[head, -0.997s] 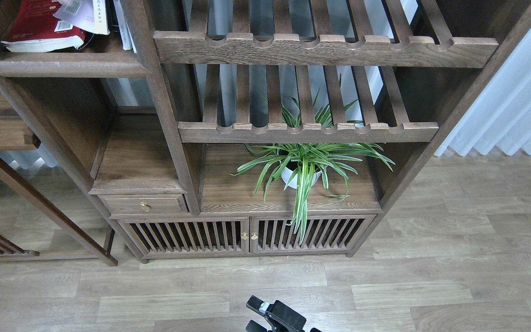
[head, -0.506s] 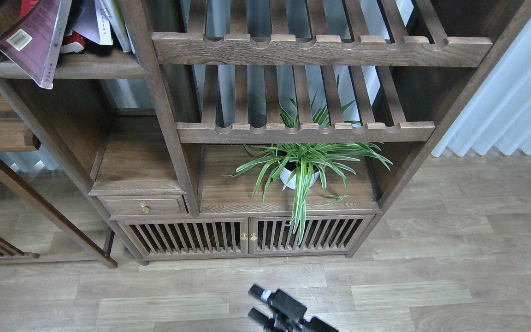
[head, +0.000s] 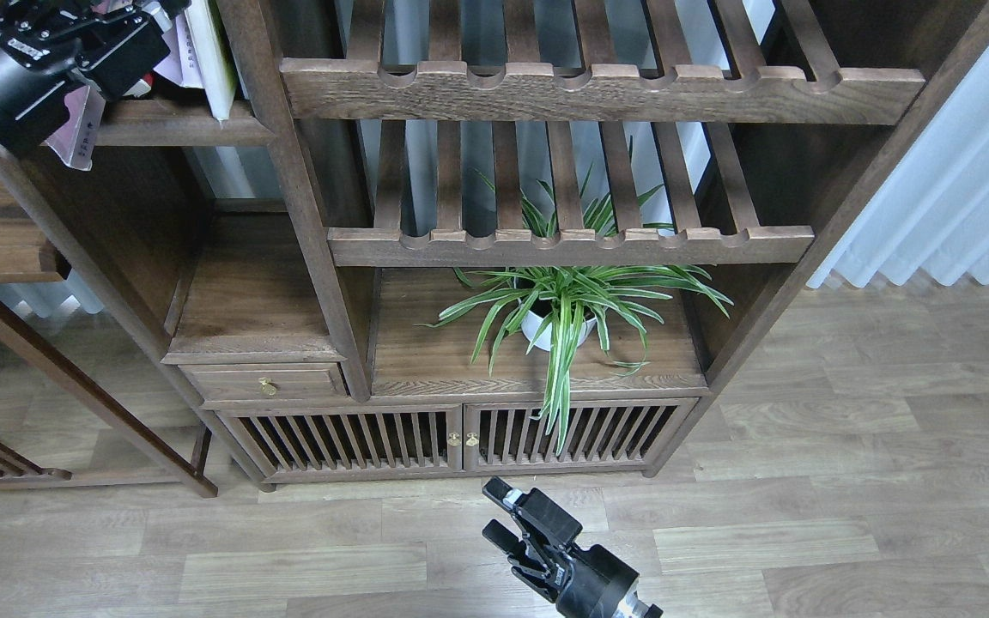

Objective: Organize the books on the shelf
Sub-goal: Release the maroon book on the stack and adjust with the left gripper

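The shelf (head: 185,126) is the dark plank at the top left of the bookcase. My left gripper (head: 121,17) reaches over it from the left; its fingers run to the picture's top edge and cannot be told apart. A corner of the dark maroon book (head: 74,133) hangs below the gripper, over the shelf's front edge. A sliver of the red book (head: 144,86) shows behind it. The cream-white book (head: 213,60) leans upright against the post. My right gripper (head: 497,512) is low over the floor, open and empty, far from the books.
Two slatted racks with scalloped notches (head: 597,86) fill the middle of the bookcase. A potted spider plant (head: 559,313) stands on the lower board. Below are a small drawer (head: 267,382) and two slatted doors (head: 460,438). A white curtain (head: 958,172) hangs at the right.
My left arm has come into view over the shelf. The maroon book was already tilted, and is now mostly hidden under the gripper. My right gripper moved forward a little.
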